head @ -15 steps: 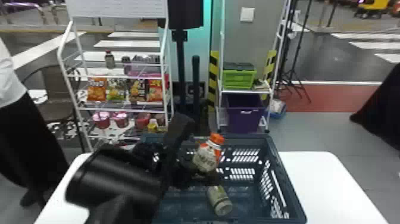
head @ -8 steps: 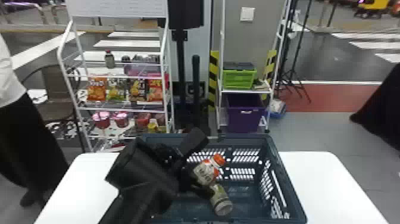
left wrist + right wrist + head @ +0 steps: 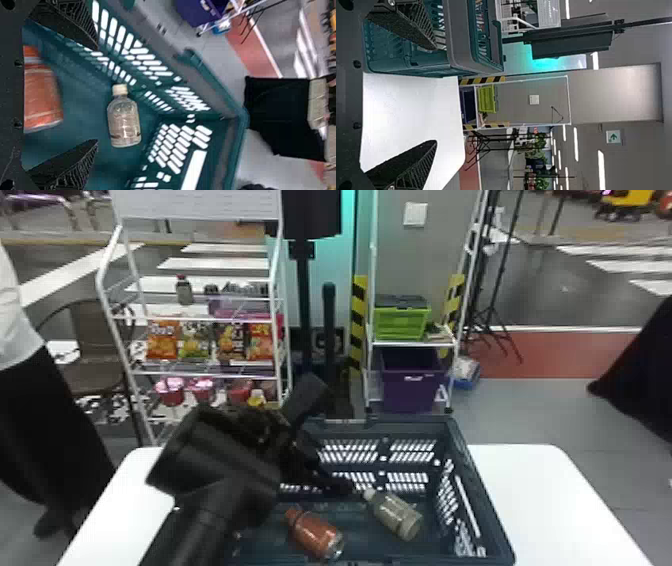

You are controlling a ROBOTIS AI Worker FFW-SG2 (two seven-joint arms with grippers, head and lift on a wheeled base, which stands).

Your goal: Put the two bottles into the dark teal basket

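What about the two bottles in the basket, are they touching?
Apart. The head view shows bare floor of the dark teal basket between the orange bottle and the white-capped bottle.

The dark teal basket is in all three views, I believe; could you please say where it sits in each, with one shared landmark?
Head view: the dark teal basket, low centre, partly behind the left arm.
Left wrist view: the basket surrounds the orange bottle and white-capped bottle.
Right wrist view: the basket, partly behind one finger.
Shared landmark: the purple bin, beyond the basket.
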